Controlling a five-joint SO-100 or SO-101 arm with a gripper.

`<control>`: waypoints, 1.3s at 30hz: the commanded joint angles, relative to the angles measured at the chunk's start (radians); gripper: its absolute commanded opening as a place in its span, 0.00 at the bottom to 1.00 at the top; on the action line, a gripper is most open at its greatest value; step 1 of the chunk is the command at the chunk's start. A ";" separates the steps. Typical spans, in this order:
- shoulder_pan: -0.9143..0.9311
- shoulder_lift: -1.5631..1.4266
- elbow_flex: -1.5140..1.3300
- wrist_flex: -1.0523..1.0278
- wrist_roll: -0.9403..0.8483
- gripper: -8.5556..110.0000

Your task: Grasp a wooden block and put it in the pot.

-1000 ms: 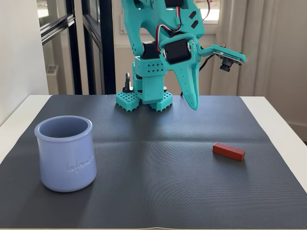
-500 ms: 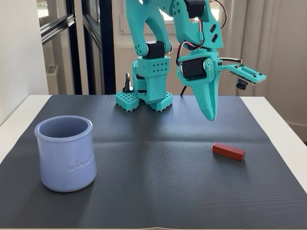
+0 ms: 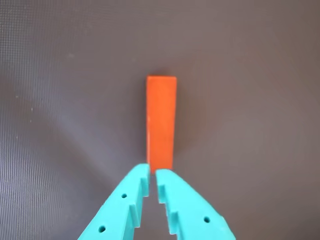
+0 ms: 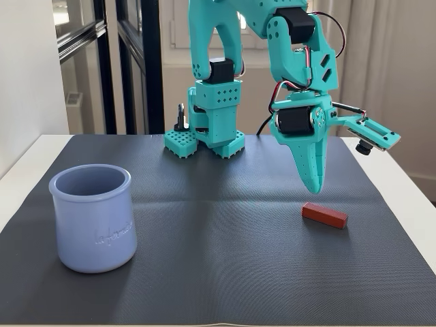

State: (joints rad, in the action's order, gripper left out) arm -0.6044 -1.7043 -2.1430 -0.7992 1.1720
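Observation:
The wooden block point(image 4: 324, 215) is a small red-brown bar lying flat on the dark mat at the right in the fixed view. In the wrist view the block point(image 3: 161, 122) runs lengthwise straight ahead of the fingertips. My teal gripper point(image 4: 315, 185) hangs point-down just above and slightly behind the block, not touching it. The gripper point(image 3: 152, 172) is shut, with only a thin slit between its fingers and nothing held. The periwinkle-blue pot point(image 4: 92, 218) stands upright at the mat's left front, far from the gripper; its inside looks empty.
The arm's teal base point(image 4: 204, 139) stands at the back centre of the dark ribbed mat point(image 4: 218, 272). White table edges show at left and right. A window frame and curtains are behind the table.
The arm has swung to the right and forward and lowered, bringing the shut gripper from near the base to just above the block. Block and pot have not moved.

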 commanded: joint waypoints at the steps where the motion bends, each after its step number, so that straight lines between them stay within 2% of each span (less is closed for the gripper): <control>1: -0.011 0.014 0.075 0.011 0.011 0.14; 7: -0.058 0.029 0.077 0.012 0.078 0.22; 12: -0.097 0.034 0.069 0.011 0.137 0.23; 17: -0.091 0.061 0.078 0.011 0.202 0.23; 32: -0.060 0.206 0.163 0.048 0.216 0.22; 39: -0.066 0.241 0.152 0.046 0.215 0.15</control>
State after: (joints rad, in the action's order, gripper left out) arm -0.6750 -1.4650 -2.0203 -0.7624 1.3790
